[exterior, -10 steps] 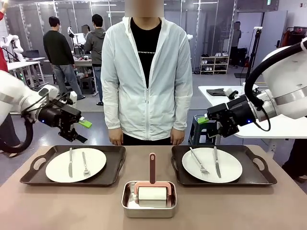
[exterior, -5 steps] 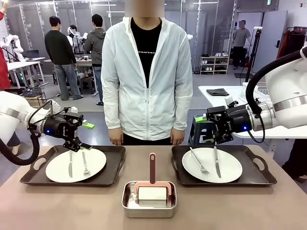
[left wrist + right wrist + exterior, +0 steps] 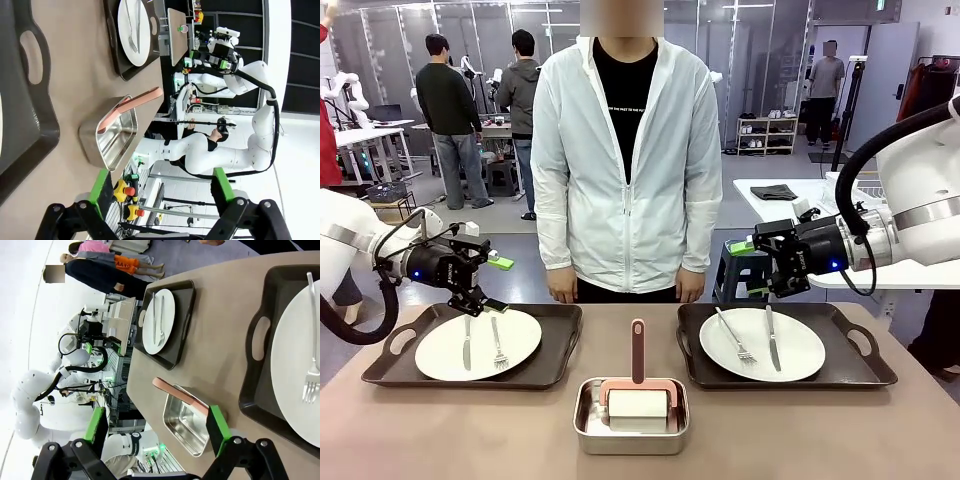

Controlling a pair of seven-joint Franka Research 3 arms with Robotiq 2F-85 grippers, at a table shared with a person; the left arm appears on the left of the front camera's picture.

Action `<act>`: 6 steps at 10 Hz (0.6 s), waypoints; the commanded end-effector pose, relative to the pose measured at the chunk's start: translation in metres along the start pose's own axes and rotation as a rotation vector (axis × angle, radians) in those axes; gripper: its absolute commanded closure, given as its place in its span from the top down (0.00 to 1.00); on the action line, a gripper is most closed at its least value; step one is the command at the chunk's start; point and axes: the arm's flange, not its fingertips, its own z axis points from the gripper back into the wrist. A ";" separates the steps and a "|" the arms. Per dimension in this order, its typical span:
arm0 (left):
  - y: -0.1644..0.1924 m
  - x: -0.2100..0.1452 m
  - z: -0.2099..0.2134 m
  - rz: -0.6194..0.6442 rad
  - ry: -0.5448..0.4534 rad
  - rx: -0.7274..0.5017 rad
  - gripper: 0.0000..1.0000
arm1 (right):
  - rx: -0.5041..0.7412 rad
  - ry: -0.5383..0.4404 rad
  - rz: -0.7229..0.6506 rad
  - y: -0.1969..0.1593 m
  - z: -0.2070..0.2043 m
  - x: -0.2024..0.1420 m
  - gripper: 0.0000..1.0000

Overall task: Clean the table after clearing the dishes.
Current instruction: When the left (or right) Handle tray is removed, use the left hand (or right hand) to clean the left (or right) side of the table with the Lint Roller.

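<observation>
Looks like the clearing step, with no wiping yet. From the left: released, empty left pincer (image 3: 492, 283) over the left plate (image 3: 478, 343) on its tray (image 3: 380, 372) on the worktop (image 3: 470, 430); right plate (image 3: 762, 343) likewise trayed, near the released right pincer (image 3: 748, 270). Calls next for gripping the tray handles (image 3: 400, 343).

Open lab hall under strip lighting

Metal-framed glass partitions (image 3: 380, 50) line the upper left above a grey floor (image 3: 760, 165). A low shelf rack (image 3: 767, 133) stands at upper right, a white side table (image 3: 905, 272) at right, and a dark stool (image 3: 740, 272) beside it.
</observation>
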 end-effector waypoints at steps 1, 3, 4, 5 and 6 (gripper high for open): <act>0.000 0.010 0.014 0.012 -0.032 -0.055 1.00 | 0.034 -0.040 -0.061 -0.005 0.012 0.007 1.00; 0.010 0.025 0.038 0.051 0.020 -0.149 1.00 | 0.103 -0.059 -0.131 -0.011 0.029 0.011 1.00; 0.015 0.028 0.047 0.081 0.029 -0.188 1.00 | 0.114 -0.075 -0.125 -0.012 0.039 0.010 1.00; 0.021 0.032 0.068 0.057 -0.026 -0.190 1.00 | 0.135 -0.100 -0.140 -0.013 0.053 0.009 1.00; 0.026 0.036 0.091 0.054 -0.069 -0.208 1.00 | 0.174 -0.119 -0.169 -0.016 0.067 0.009 1.00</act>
